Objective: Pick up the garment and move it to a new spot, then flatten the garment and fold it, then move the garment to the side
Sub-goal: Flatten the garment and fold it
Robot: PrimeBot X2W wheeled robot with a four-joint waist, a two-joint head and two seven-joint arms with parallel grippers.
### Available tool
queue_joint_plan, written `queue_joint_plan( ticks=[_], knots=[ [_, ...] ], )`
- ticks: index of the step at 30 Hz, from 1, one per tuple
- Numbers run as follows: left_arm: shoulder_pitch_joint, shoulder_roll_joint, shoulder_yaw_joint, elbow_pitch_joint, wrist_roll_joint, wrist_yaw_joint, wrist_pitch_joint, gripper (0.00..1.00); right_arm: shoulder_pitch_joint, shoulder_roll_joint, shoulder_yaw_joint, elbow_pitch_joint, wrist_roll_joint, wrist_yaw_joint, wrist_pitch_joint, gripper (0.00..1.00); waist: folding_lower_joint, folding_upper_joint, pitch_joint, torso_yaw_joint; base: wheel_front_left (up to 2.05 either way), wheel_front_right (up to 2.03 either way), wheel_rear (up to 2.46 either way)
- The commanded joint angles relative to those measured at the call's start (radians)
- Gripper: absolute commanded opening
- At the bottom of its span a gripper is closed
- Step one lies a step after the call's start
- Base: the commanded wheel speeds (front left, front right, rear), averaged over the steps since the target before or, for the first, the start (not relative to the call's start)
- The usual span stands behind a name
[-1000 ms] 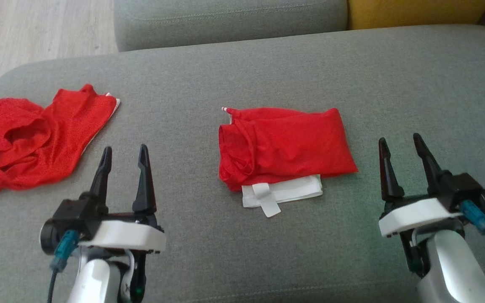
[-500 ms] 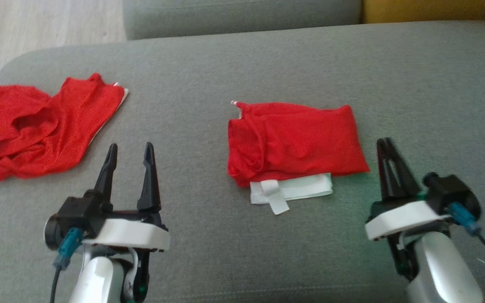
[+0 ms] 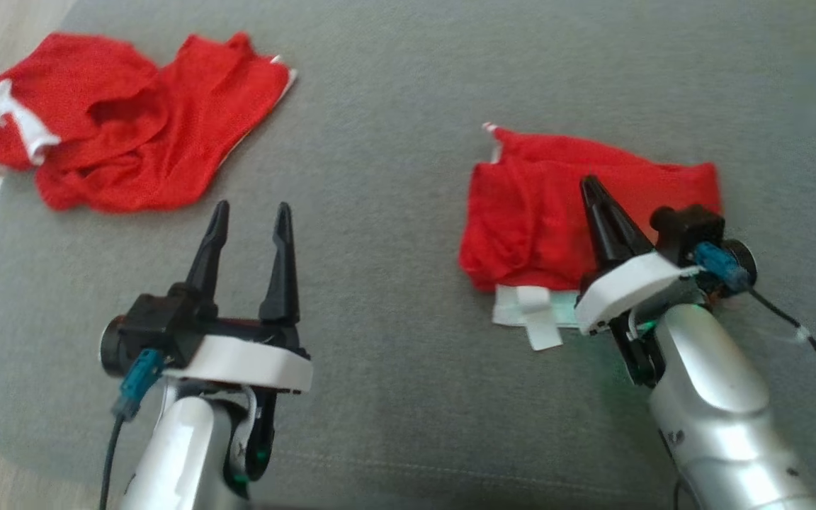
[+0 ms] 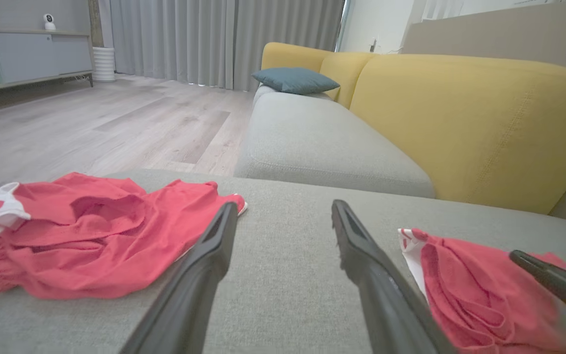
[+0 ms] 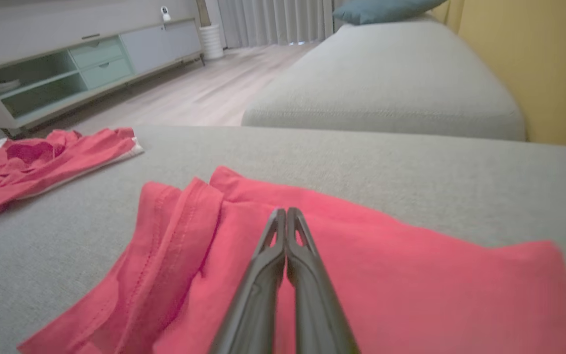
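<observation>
Grey sofa cushion bears the folded red garment at the robot's right; the right gripper, fingers pressed together on nothing, hangs over it; the left gripper gapes wide; to shift it aside, I judge a low, even push keeps the fold.

1. A folded red fabric garment was laid flat, roughly rectangular, on a grey upholstered cushion, with a white strip exposed beneath its near edge.
2. A crumpled red mesh garment, trimmed in white, was heaped at the cushion's far left, well apart from the first.
</observation>
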Motion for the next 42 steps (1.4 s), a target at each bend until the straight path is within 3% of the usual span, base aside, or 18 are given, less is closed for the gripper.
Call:
queue_joint_plan(
  ticks=[1, 6, 12, 23, 35, 42],
  knots=[
    [-0.045, 0.009, 0.024, -0.029, -0.004, 0.003, -0.005, 1.00, -0.029, 0.006, 0.026, -0.007, 0.002, 0.003, -0.003, 0.00, 0.0000, 0.0000, 0.038, 0.044, 0.00, 0.00, 0.00],
    [-0.061, 0.009, 0.021, -0.026, -0.011, 0.011, -0.005, 1.00, -0.073, 0.006, 0.118, 0.092, 0.047, 0.003, -0.016, 0.00, 0.0000, 0.0000, 0.053, 0.076, 0.00, 0.00, 0.00],
    [-0.062, 0.009, 0.023, -0.023, -0.014, 0.017, -0.005, 1.00, -0.087, 0.006, 0.238, 0.094, 0.137, 0.003, -0.029, 0.00, 0.0000, 0.0000, 0.046, 0.080, 0.00, 0.00, 0.00],
    [-0.058, 0.009, 0.022, -0.014, -0.018, 0.023, -0.005, 1.00, -0.110, 0.006, 0.331, 0.143, 0.186, 0.003, -0.033, 0.00, 0.0000, 0.0000, 0.029, 0.047, 0.00, 0.00, 0.00],
    [-0.046, 0.009, 0.083, -0.035, -0.021, 0.014, -0.005, 1.00, -0.098, 0.006, 0.163, 0.122, 0.099, 0.003, -0.034, 0.00, 0.0000, 0.0000, -0.062, -0.069, 0.00, 0.00, 0.00],
    [-0.040, 0.009, 0.104, -0.073, -0.024, 0.019, -0.005, 1.00, -0.026, -0.002, -0.014, 0.001, -0.051, 0.003, -0.034, 0.00, 0.0000, 0.0000, -0.122, -0.146, 0.00, 0.00, 0.00]
  ],
)
